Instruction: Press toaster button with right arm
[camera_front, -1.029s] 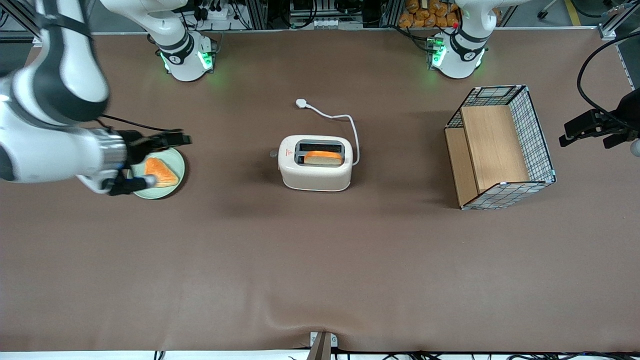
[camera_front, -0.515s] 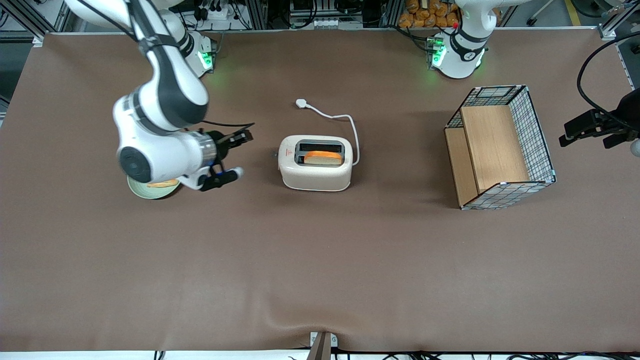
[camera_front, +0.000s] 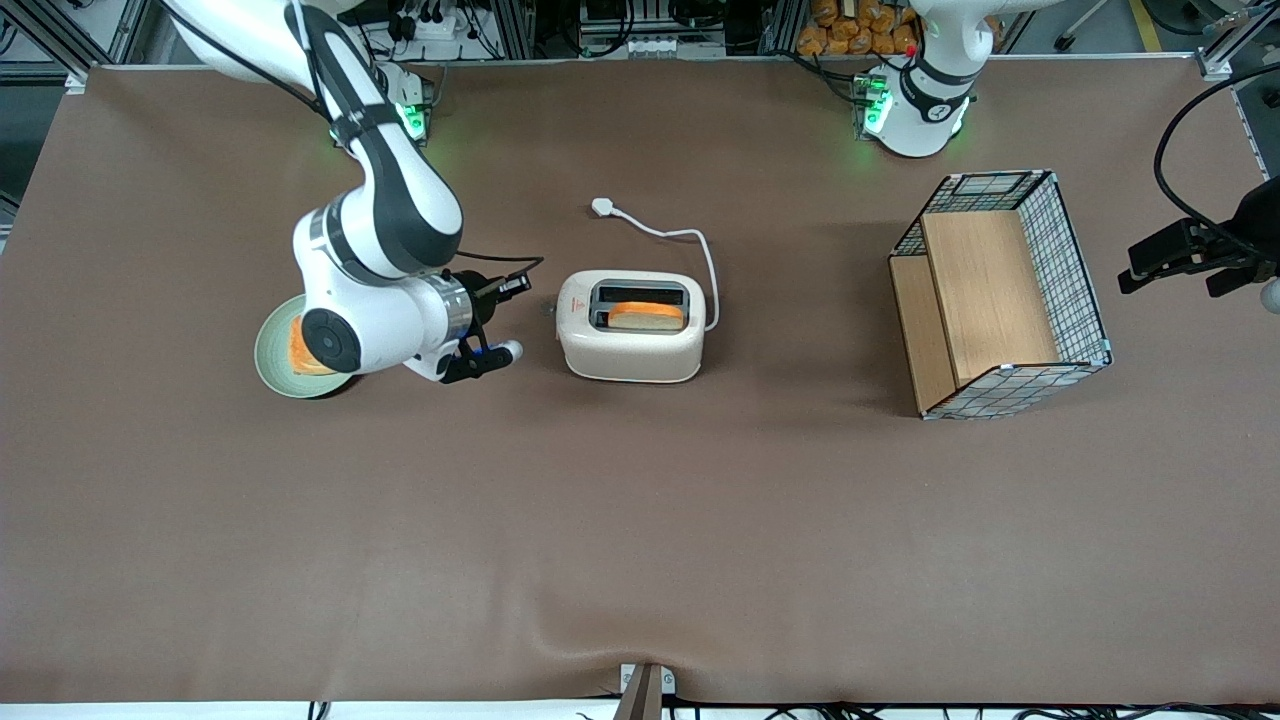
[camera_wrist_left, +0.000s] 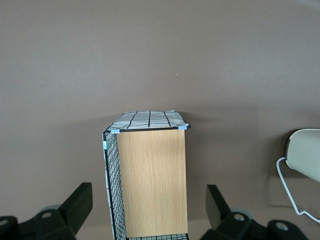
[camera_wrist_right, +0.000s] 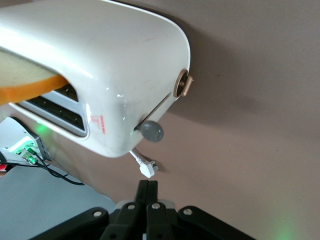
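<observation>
Brown table (camera_front: 640, 520): carries everything.
Glossy white right arm (camera_front: 385, 215): we aim it at the toaster's narrow end.
Cream-white two-slot toaster (camera_front: 632, 327): mid-table.
Black claw (camera_wrist_right: 147, 192): clenched, empty, just beside the toaster.
Small grey round toaster button (camera_wrist_right: 151, 131): we press squarely, avoiding a glancing slip.

The right arm (camera_front: 375, 215) bends down from its base, forearm low and level, and its gripper (camera_front: 500, 320) hangs well above the bench with the fingers (camera_wrist_right: 147, 192) pressed flat together.
</observation>
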